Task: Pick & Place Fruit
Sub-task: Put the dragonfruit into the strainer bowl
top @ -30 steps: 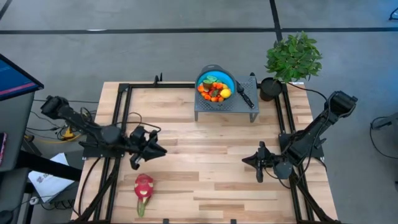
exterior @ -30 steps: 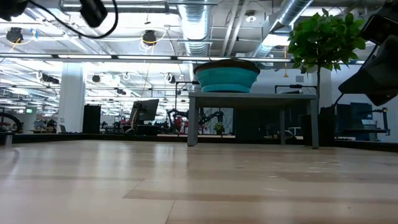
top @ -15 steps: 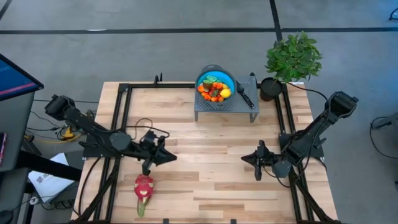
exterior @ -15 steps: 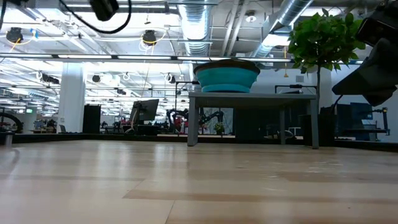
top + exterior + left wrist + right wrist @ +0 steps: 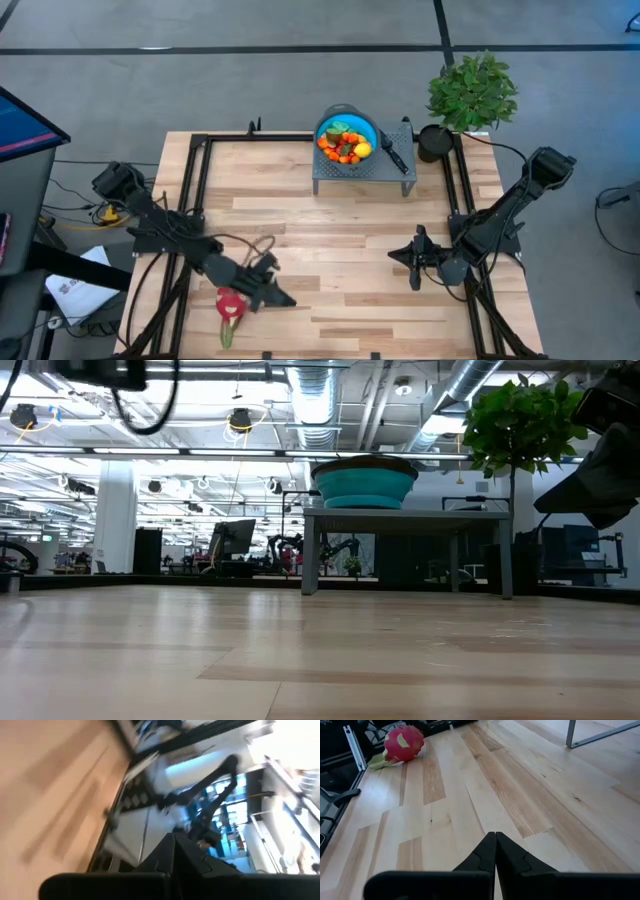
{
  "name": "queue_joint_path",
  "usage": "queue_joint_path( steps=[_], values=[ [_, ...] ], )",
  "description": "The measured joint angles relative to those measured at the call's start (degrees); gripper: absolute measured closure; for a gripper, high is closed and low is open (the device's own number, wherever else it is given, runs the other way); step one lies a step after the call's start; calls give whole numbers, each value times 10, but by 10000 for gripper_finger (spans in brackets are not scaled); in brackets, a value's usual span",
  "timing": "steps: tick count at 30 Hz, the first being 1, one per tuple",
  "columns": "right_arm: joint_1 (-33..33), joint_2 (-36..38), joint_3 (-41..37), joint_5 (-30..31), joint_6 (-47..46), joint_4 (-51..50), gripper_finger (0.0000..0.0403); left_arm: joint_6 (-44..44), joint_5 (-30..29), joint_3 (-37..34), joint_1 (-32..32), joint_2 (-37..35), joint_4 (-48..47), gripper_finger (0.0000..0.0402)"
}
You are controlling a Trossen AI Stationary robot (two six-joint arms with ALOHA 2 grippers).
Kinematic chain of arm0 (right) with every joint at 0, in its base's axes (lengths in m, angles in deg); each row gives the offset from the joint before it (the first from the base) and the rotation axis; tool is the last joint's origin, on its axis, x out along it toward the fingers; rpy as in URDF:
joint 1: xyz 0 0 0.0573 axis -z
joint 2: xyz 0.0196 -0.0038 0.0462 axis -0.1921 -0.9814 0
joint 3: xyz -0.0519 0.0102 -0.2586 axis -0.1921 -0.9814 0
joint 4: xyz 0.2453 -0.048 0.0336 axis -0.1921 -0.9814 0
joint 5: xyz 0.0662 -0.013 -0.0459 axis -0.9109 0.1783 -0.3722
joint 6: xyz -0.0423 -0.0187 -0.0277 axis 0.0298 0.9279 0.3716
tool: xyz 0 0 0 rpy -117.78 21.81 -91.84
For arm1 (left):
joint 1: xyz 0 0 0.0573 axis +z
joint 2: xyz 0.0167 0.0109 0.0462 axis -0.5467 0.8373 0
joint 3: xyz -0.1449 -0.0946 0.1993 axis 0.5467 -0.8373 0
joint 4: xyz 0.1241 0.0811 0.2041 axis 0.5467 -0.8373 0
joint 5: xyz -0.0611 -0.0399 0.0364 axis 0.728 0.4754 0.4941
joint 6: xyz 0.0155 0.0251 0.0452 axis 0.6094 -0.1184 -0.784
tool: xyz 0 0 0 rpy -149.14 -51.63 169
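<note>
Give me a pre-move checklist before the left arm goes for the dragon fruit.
1. Left gripper open for a grasp: not ok, fingers shut.
2. Left gripper near the dragon fruit: ok, just beside it in the high view.
3. Dragon fruit free on the table: ok, right wrist view shows it lying alone, nothing gripping it.
4. Right gripper out of the way: ok, shut, parked at the table's right side.
5. Blue bowl has room: cannot tell, small fruits already fill it.
6. Knife clear of the bowl: ok, lies beside it on the grey stand.
</note>
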Motion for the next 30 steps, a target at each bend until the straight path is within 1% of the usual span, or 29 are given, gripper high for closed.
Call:
queue_joint_path(
  steps=[4, 7, 10, 13, 15, 19, 22, 24, 30],
  values=[
    [1, 0, 0, 1, 7, -5, 403, 100, 56, 63, 5, 33, -126, 401],
    [6, 0, 0, 2, 14, -5, 403, 142, 116, 106, 14, 40, -223, 401],
    [13, 0, 0, 2, 15, -10, 403, 174, 158, 132, 23, 32, -296, 401],
    [18, 0, 0, 2, 15, -18, 403, 207, 184, 140, 24, 10, -391, 401],
    [20, 0, 0, 2, 15, -19, 403, 243, 197, 140, 22, -6, -476, 401],
    [20, 0, 0, 2, 15, -29, 403, 314, 263, 140, 21, -36, -648, 401],
    [20, 0, 0, 2, 14, -34, 403, 342, 313, 140, 20, -57, -746, 401],
    [20, 0, 0, 2, 14, -34, 403, 364, 328, 140, 15, -70, -796, 401],
    [20, 0, 0, 2, 13, -37, 403, 425, 362, 139, -25, -77, -891, 401]
  ],
)
